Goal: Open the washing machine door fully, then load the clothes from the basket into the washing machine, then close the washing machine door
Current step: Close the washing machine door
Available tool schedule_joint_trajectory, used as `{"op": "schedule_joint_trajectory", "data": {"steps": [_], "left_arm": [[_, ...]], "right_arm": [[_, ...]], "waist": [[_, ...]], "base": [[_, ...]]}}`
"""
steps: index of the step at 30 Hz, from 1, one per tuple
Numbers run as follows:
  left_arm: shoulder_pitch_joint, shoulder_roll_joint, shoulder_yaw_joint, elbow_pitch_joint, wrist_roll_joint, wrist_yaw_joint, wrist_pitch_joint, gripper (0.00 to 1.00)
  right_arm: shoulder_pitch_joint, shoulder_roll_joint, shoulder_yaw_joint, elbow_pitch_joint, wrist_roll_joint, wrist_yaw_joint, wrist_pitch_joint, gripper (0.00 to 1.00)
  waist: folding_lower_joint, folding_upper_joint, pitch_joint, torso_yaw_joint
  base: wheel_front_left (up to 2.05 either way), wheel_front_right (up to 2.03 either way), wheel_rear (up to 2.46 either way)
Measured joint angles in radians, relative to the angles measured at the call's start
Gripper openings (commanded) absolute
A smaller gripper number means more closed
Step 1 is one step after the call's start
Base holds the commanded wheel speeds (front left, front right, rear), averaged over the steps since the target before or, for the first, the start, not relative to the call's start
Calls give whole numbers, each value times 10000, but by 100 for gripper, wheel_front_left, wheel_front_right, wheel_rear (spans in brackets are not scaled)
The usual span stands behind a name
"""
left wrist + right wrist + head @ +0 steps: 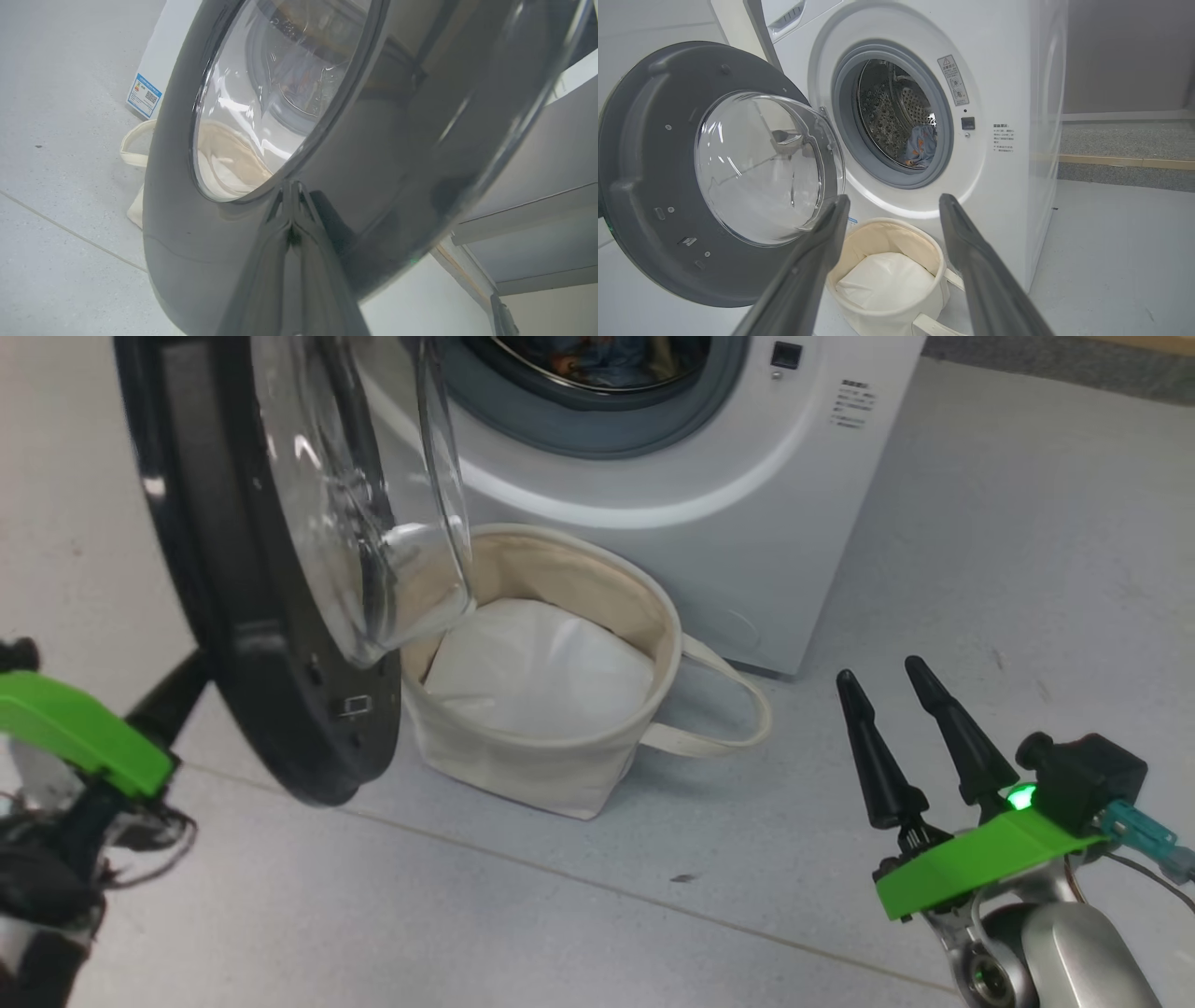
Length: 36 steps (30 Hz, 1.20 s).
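The washing machine door (252,644) stands open at 10 o'clock in the head view, and the left gripper (187,677), fingers pressed together and empty, moves at its outer face, nearer than the widely spread, empty right gripper (880,670).

Closed left end effector (290,193) against glossy rim of washing machine door (397,154).

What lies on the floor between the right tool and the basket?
Bare grey floor, in the head view; the open right tool stands apart from the basket, whose loop handle faces it.
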<state>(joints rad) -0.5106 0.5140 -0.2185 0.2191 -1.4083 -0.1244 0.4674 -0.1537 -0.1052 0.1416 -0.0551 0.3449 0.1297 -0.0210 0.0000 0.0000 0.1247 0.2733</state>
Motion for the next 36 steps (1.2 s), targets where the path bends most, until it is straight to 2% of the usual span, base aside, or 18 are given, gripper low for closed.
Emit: {"op": "schedule_joint_trajectory", "data": {"steps": [4, 11, 21, 27, 36], "left_arm": [[137, 130, -727, -474, 731, -2, -614, 0], [140, 497, -2470, -803, 1952, -2, -2431, 0], [-912, 1104, -4633, 359, 3275, -4, -4903, 0], [-1367, 1294, -5482, 1505, 3302, -19, -6132, 0], [-2582, 1402, -6473, 2458, 3053, -50, -6911, 0]], "right_arm": [[3, 0, -2, 23, 2, 0, -48, 100], [58, 0, 27, 88, 102, 0, -190, 100], [216, 58, 123, 128, 180, 0, -476, 100], [217, 199, 186, 201, 180, 0, -721, 100], [217, 305, 173, 249, 180, 0, -1030, 100]], "waist": [[0, 0, -85, -186], [0, 0, -264, -735], [0, 0, -314, -1974], [0, 0, -228, -2935], [0, 0, 23, -4288]], "base": [[0, 0, 0], [0, 0, 0], [0, 0, 0], [0, 0, 0], [0, 0, 0]]}}
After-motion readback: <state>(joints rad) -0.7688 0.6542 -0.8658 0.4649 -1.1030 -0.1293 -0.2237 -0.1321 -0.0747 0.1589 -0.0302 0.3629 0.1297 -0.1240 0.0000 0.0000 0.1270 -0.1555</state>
